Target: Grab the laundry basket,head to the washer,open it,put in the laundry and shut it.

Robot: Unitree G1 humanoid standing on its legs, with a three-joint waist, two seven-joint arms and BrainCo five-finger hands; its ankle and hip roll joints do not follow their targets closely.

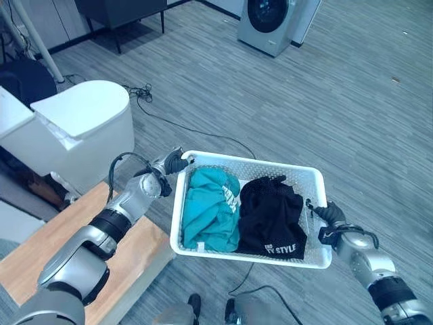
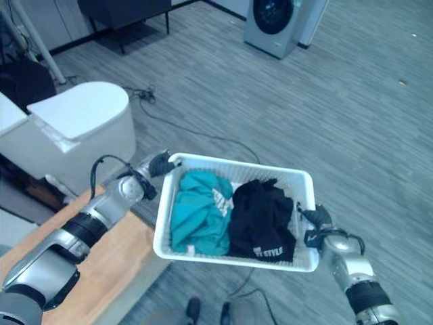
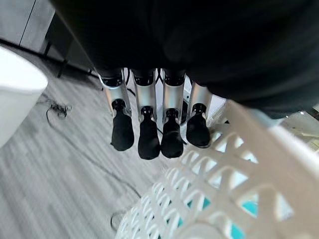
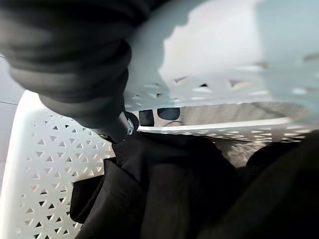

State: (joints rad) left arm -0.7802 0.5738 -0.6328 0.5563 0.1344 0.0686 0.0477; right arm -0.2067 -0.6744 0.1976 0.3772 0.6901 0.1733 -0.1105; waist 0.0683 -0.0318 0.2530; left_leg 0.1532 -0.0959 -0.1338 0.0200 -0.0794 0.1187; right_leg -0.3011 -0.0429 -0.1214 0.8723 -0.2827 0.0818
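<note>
Laundry room: washer [image 1: 269,24], striped grey floor [image 1: 352,115]

basket [image 1: 318,196]: white lattice, off floor | teal garment [image 1: 208,210] + black garment [image 1: 272,218] inside | washer [image 1: 270,22]: door shut, far

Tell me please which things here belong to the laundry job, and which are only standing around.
Belong to the job:
white laundry basket, held between left hand and right hand
teal garment in it
black garment in it
washer, far across the floor

Only standing around:
white toilet
wooden bench
dark cabinet
</note>
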